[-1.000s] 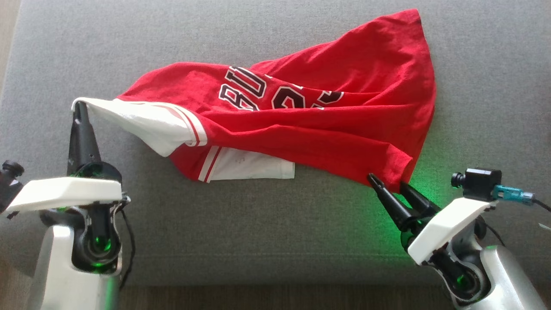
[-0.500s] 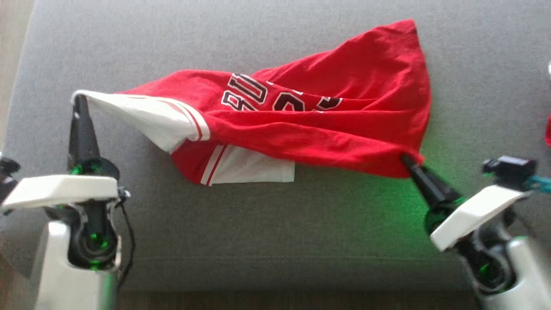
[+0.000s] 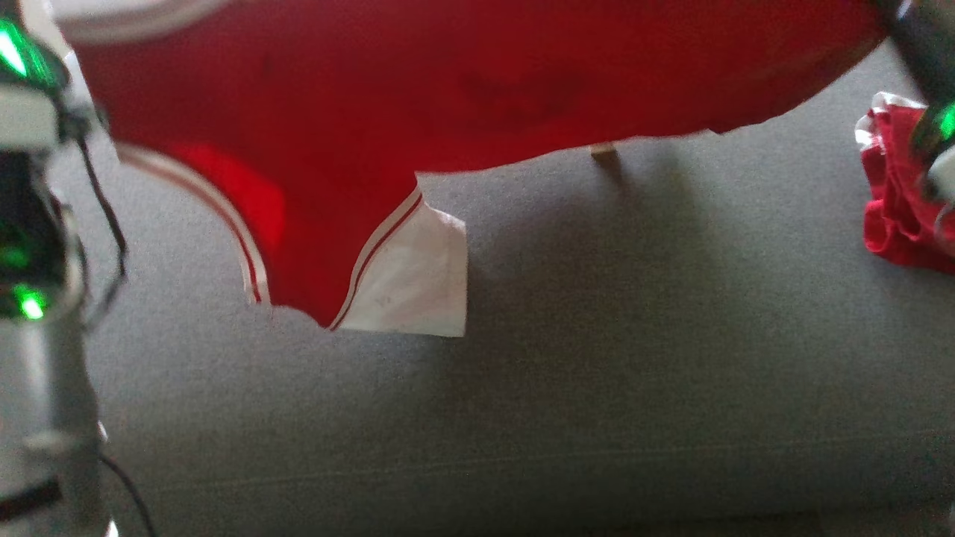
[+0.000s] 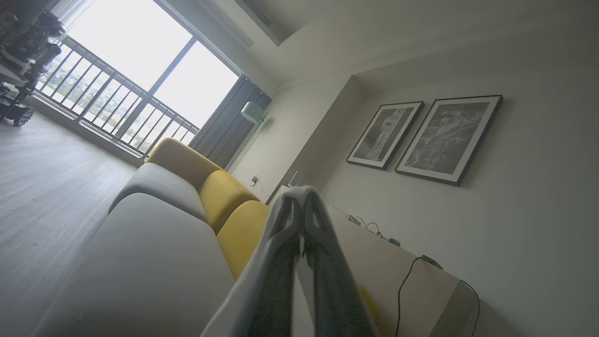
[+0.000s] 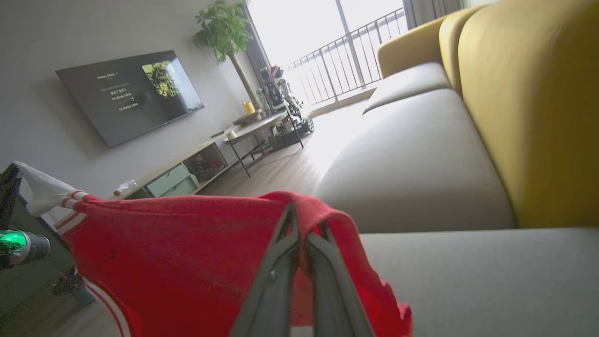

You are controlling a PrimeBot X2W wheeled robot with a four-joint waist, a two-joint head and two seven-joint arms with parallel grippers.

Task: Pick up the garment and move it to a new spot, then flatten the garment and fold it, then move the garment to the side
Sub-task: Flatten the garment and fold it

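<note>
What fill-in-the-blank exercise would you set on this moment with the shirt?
The right gripper is shut on the ___ cloth of the shirt.
The left gripper is shut on a ___ part of the shirt.
The sofa seat below the shirt is ___.
The wall ahead of the left gripper bears ___ framed pictures.
Missing words: red; white; gray; two.

Clad in a glossy silver-white shell on the left forearm (image 3: 41, 403) at eight o'clock; lit by small green lamps (image 3: 30, 304) inside a black wrist joint; trailed by a thin black cable (image 3: 110, 212); tipped, on the right gripper (image 5: 304, 220), with long dark grey tapering fingers (image 5: 273, 290).
</note>
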